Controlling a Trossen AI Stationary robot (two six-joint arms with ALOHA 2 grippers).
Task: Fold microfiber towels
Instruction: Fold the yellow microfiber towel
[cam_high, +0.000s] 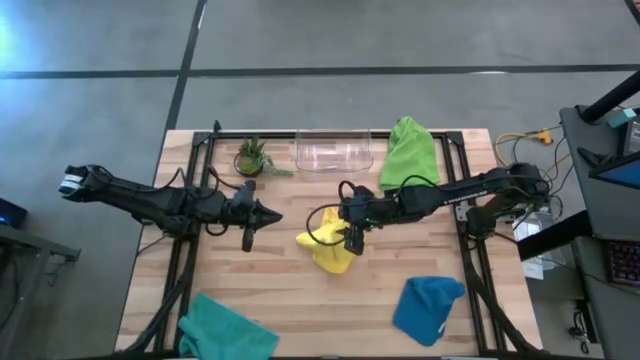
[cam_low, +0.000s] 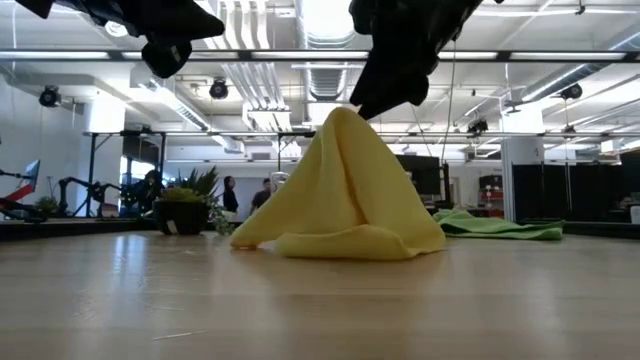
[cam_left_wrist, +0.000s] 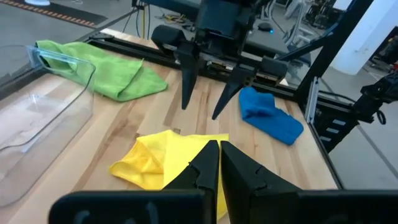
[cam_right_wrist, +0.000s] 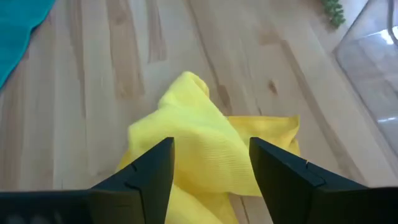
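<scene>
The yellow towel (cam_high: 332, 252) stands in a tent-like heap at mid-table, its lower edges on the wood (cam_low: 340, 190). My right gripper (cam_high: 350, 235) is open just above the heap's peak, its fingers on either side of the raised fold (cam_right_wrist: 199, 124). My left gripper (cam_high: 270, 215) is shut and empty, left of the yellow towel and above the table (cam_low: 165, 60). The lime green towel (cam_high: 408, 150) lies at the far right, the blue towel (cam_high: 428, 305) at the near right, and the teal towel (cam_high: 225, 330) at the near left edge. My right gripper points down over the yellow towel's peak (cam_low: 347, 112) with its fingers about half open. I cannot tell whether a finger touches the cloth.
A clear plastic bin (cam_high: 333, 152) stands at the far edge. A small potted plant (cam_high: 252, 157) is to its left. Black frame rails (cam_high: 465, 250) run along the table's left and right sides. Bare wood lies between the yellow towel and the near edge.
</scene>
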